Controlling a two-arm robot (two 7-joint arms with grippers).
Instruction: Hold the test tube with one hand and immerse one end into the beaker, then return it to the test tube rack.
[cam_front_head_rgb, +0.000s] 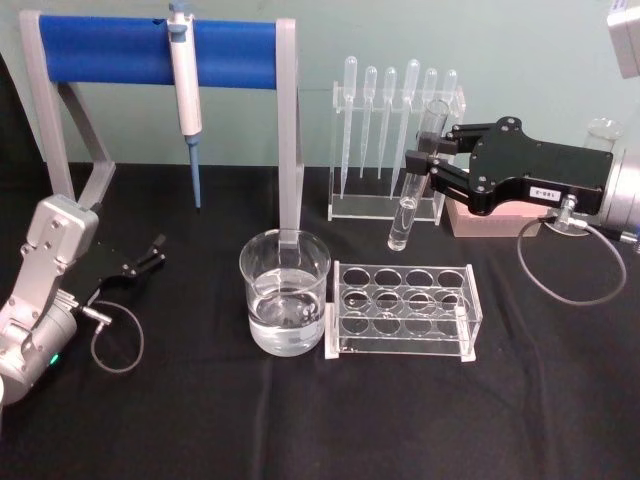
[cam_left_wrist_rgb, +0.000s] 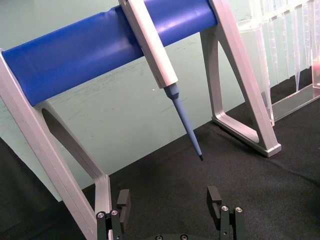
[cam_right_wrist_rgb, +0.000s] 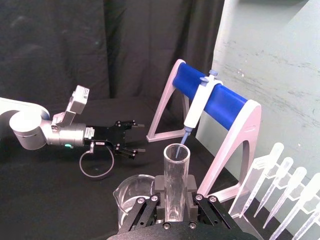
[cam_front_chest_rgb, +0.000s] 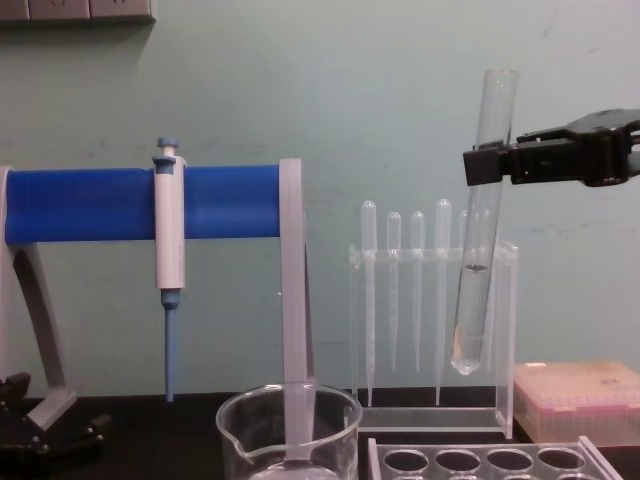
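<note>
The black two-jawed right gripper (cam_front_head_rgb: 425, 160) pinches the long clear glass test tube (cam_front_head_rgb: 405, 215) aloft behind the clear multi-hole rack (cam_front_head_rgb: 400, 345). Dipping looks next: shift left over the wide clear glass beaker (cam_front_head_rgb: 262, 262), then lower. The black left gripper (cam_front_head_rgb: 150, 255) sits spread, far left.

Right arm: enters from the right, raised above the surface; its hand (cam_front_head_rgb: 425, 162) is clamped on the upper part of the near-upright test tube (cam_front_head_rgb: 405, 215). Left arm: low at the near left, its hand (cam_front_head_rgb: 152, 252) pointing right, fingers parted.
</note>
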